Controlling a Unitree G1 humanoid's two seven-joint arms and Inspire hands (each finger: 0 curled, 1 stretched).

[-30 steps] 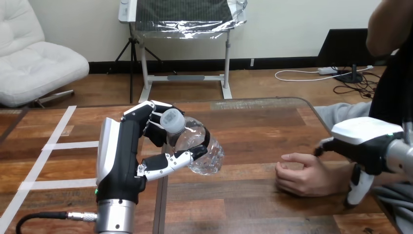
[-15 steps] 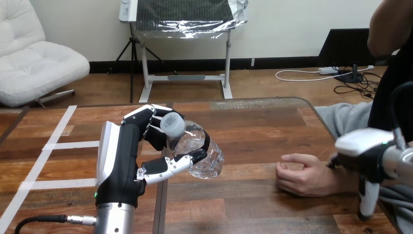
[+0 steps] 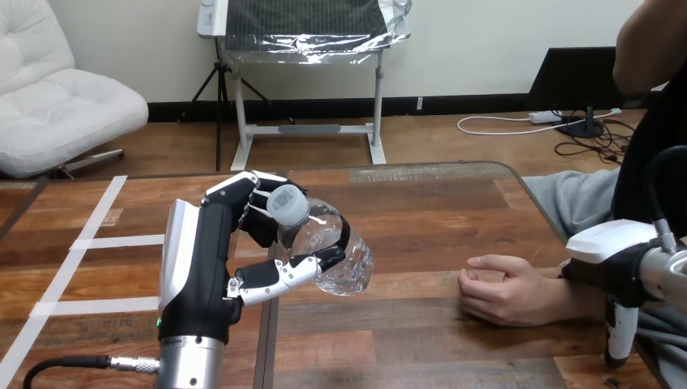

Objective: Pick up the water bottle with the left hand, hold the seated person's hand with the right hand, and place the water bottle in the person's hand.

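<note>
The left hand is closed around the water bottle, fingers wrapped over its far side and thumb curled across its near side. The clear bottle is tilted in that grip, its white cap up by the fingers and its base pointing right.

To the right of the bottle lies a stretch of bare wooden table, and past that the person's hand rests on the wood, loosely curled, well apart from the left hand. Beyond the left hand, open tabletop runs to the table's far edge. To its left, white tape strips cross the surface.

The right hand is at the table's right edge, over or just beside the person's wrist, right of the person's hand. I cannot tell whether it touches or grips the wrist, but its fingers are open.
</note>
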